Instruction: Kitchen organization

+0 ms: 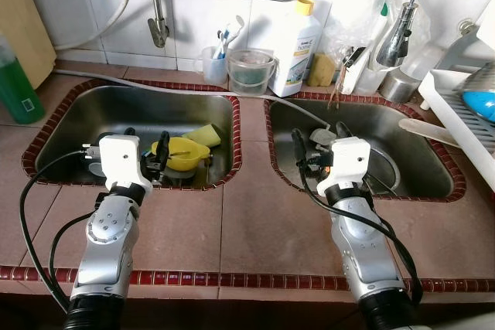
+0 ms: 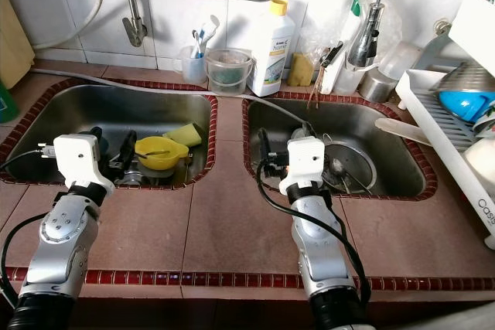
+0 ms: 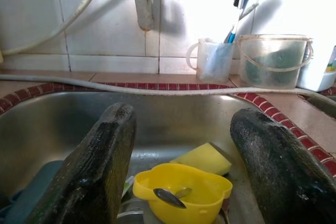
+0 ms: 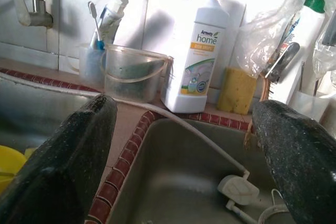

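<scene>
Two steel sinks are set in a brown tiled counter. The left sink [image 1: 77, 113] holds a yellow bowl [image 1: 179, 152] with a spoon [image 3: 169, 196] in it, a yellow sponge [image 1: 206, 134] behind it and a dark blue item [image 3: 31, 192]. My left gripper [image 1: 145, 152] hangs open just over the sink's near edge, close to the bowl. My right gripper [image 1: 319, 143] is open over the near left corner of the right sink [image 1: 418, 175], which holds a white plug [image 4: 239, 189] on a cord.
Along the back wall stand a cup with toothbrushes [image 1: 215, 63], a clear small bucket [image 1: 250, 72], a white detergent bottle [image 1: 296, 45] and a sponge [image 1: 322, 69]. A dish rack [image 1: 468, 113] with a blue bowl sits at the right. A green bottle [image 1: 17, 86] stands at the far left.
</scene>
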